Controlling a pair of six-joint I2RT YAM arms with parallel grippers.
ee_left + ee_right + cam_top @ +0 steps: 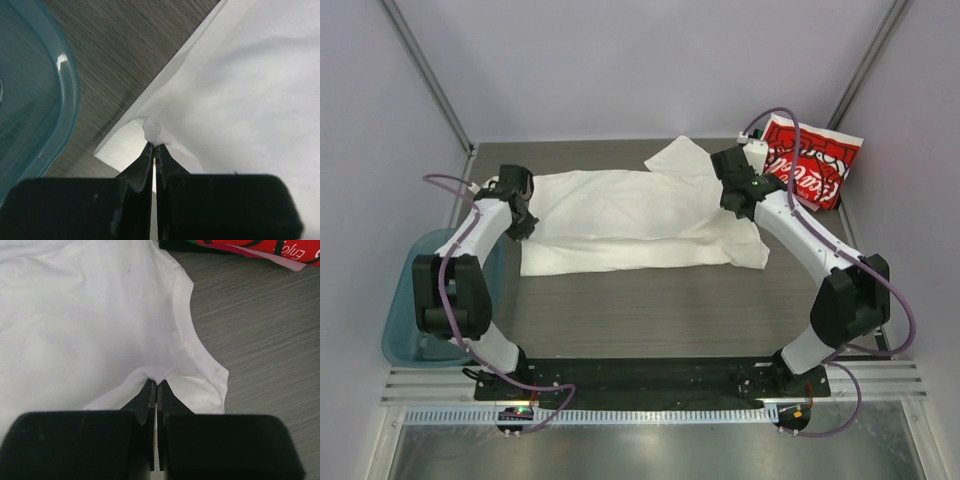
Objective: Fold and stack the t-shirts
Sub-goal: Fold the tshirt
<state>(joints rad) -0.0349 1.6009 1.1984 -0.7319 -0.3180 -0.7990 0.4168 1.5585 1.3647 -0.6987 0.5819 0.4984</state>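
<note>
Left end effector (154, 146) clamped shut on a small tuft at the white tee's (620, 215) left edge, by the hem. Right end effector (156, 384) likewise pinched on cloth just beside the collar, at the shoulder. Tee lies spread left-to-right across the mid surface (650, 310), collar to the right, one sleeve poking out far. Folded red shirt (808, 165) sits far right, teal bin (405, 330) near left. Cloth looks thin, light, v. limp: prob sags btwn the two holds & could slip from such small pinches. Better purchase likely at hem corner & ribbed collar/shoulder seam, w/ both sides lifted evenly
</note>
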